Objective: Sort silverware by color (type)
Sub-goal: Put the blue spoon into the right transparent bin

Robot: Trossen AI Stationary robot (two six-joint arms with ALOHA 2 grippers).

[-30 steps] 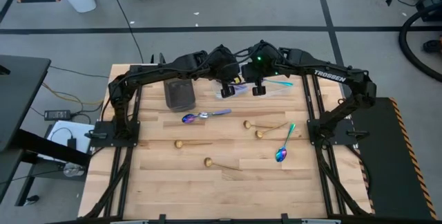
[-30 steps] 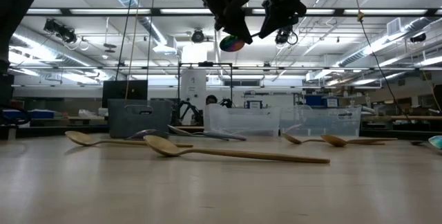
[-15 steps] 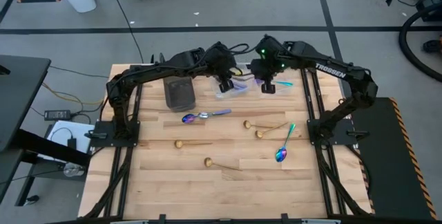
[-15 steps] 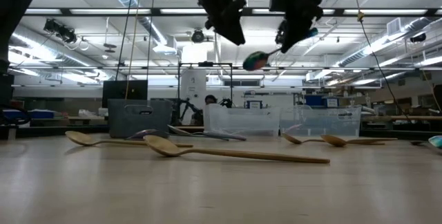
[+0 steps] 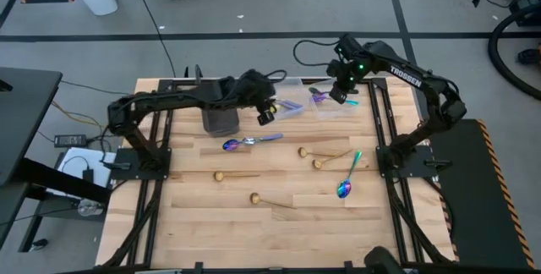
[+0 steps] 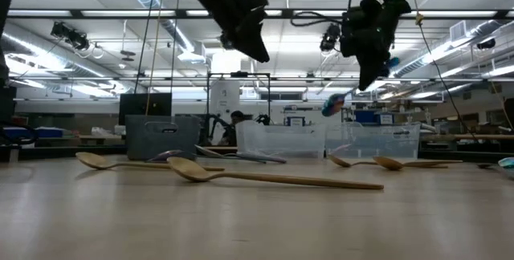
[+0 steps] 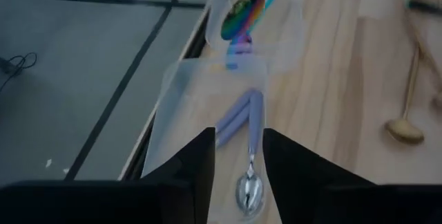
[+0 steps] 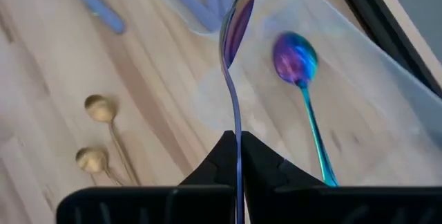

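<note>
My right gripper (image 5: 342,95) is at the table's far right, shut on a rainbow spoon (image 8: 237,13) above a clear container (image 5: 336,106). A second rainbow spoon (image 8: 295,58) lies in that container. My left gripper (image 5: 266,115) is open and touches nothing. It hovers near the dark tray (image 5: 220,117) and a second clear container (image 5: 287,106), where silver spoons (image 7: 248,189) lie. On the wood lie a rainbow spoon (image 5: 232,145) beside a silver one (image 5: 264,138), another rainbow spoon (image 5: 345,188) and several gold spoons (image 5: 303,151). My right gripper pinches the rainbow spoon's thin handle (image 8: 236,124) between its two fingers. The fingers slant steeply down from above, and the spoon runs on forward along them. The spoon is lifted clear, and its bowl (image 6: 333,104) hangs tilted below the fingers, above the container.
Two gold spoons (image 5: 218,175) (image 5: 254,198) lie on the near half of the table, and two more (image 5: 319,163) lie mid-right. The dark tray and both clear containers line the far edge. The wood toward the near edge is bare.
The rainbow spoon was between both grippers. My left gripper has let it go and drawn back toward the table's left, sinking. My right gripper has carried the spoon toward the right edge over the right container, rolling its wrist and tipping down.
</note>
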